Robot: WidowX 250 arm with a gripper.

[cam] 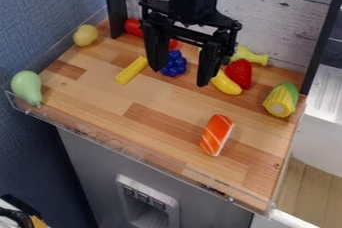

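Salmon piece point(217, 135) lies nearest you, lower right of centre, long axis leaning up and slightly right. Beyond it, upper centre, your gripper point(181, 75) hangs wide open, and you've got blue grapes point(174, 65) showing between its fingers, closer to the frame-left one; yellow stick point(131, 70) slants frame-left, banana point(226, 83) frame-right.

Bare wood point(100, 97) is running L to R thru the near ctr, w/ the salmon pc point(217, 135) blocking its R part. Blue grapes point(174, 64), banana point(226, 83) & strawberry point(239, 73) are crowding the far side; corn point(281, 100) is obstructing R. Clear lip point(110, 143) (low, see-thru) is fencing the near edge.
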